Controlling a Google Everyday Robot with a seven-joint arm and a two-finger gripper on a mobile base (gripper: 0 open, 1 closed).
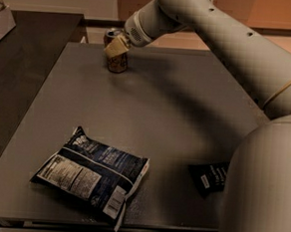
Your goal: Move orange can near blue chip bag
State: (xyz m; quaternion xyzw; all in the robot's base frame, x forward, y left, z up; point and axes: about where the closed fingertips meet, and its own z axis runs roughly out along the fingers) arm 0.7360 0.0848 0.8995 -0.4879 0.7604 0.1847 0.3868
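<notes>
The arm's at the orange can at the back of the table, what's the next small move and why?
Probably lift the orange can just clear of the table, once the grip is sure. The gripper is at the can by the far edge, and the blue chip bag lies well apart, near the front edge.

Pale arm [231, 39] extends from the lower right corner and arcs across the top of the frame; its claw [117, 46] points downward at upper centre-left.
</notes>
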